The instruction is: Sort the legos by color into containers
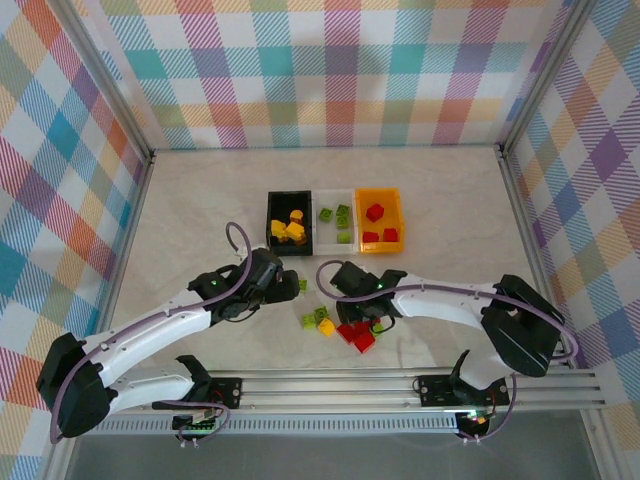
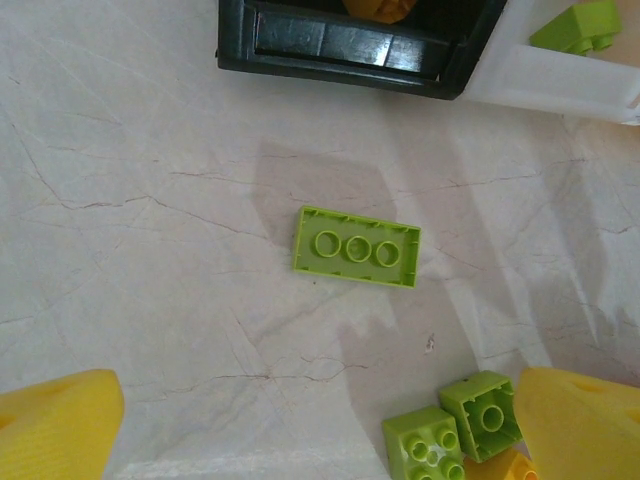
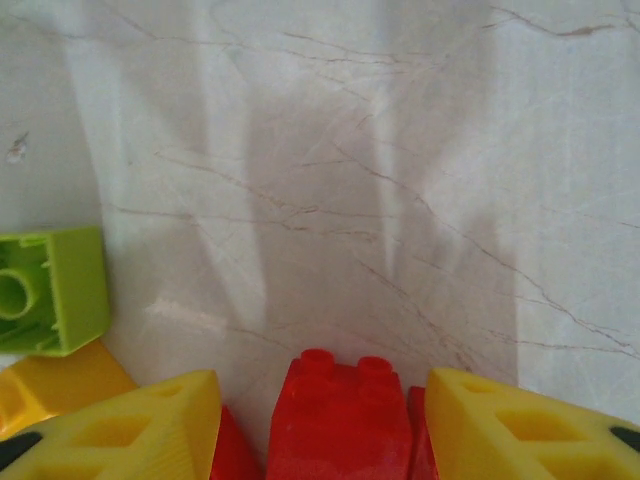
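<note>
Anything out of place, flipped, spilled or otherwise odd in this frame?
Two small things: the long lime green brick on the table near the black bin lies upside down, its hollow underside and three tubes facing up, and a square lime green brick also lies with its hollow underside showing. Nothing looks spilled or damaged.

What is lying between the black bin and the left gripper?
In the left wrist view, one long lime-green lego lies between the black bin and the left gripper.
</note>
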You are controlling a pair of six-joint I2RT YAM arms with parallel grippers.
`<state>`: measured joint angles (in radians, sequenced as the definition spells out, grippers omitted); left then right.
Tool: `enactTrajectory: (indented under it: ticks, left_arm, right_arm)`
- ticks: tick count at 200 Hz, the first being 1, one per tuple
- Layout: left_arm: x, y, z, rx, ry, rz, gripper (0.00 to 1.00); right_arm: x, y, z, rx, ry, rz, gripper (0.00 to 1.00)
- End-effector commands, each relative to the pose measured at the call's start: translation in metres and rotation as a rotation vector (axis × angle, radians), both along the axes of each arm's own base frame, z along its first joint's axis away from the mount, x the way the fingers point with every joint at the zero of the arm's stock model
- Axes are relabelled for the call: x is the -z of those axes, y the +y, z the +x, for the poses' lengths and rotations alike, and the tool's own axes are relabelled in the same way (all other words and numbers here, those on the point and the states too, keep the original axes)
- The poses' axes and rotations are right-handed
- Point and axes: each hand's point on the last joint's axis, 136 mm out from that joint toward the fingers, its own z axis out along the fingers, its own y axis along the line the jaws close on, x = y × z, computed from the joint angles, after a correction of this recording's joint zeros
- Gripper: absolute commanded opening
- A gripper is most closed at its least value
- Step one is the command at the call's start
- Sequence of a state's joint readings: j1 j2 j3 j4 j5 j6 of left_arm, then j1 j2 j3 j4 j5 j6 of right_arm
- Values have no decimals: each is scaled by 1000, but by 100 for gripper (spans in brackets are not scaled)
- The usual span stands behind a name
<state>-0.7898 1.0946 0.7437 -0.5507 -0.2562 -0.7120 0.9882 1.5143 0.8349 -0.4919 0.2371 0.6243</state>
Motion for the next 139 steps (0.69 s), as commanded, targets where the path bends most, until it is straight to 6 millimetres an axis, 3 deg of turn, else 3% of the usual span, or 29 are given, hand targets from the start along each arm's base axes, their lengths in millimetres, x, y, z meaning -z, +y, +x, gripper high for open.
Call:
enactTrajectory:
  ticks: [1,36,67,94,120,139]
  left_arm:
    - [3,6,-1,-19,-3,15,100]
    - [5,7,-2,-20,0,19,100]
    - [2,5,-1,-5,-6,18,100]
    - [-1,3,0,8,-9,25,100]
    - [0,4,0,7,-9,33,100]
    - [2,2,0,9,-2,28,100]
  right_arm:
    - [7,-8,0,16,17,-68,54]
    - [12,-11,-3,26,29,-78,40]
    - [-12,-6,12,20,-65,-44,30]
    - [-55,-11,45,40,-203,-11,28]
    - [-106,-22,94,111,-307,79,27]
    - [-126,-30,132,175,-342,121,27]
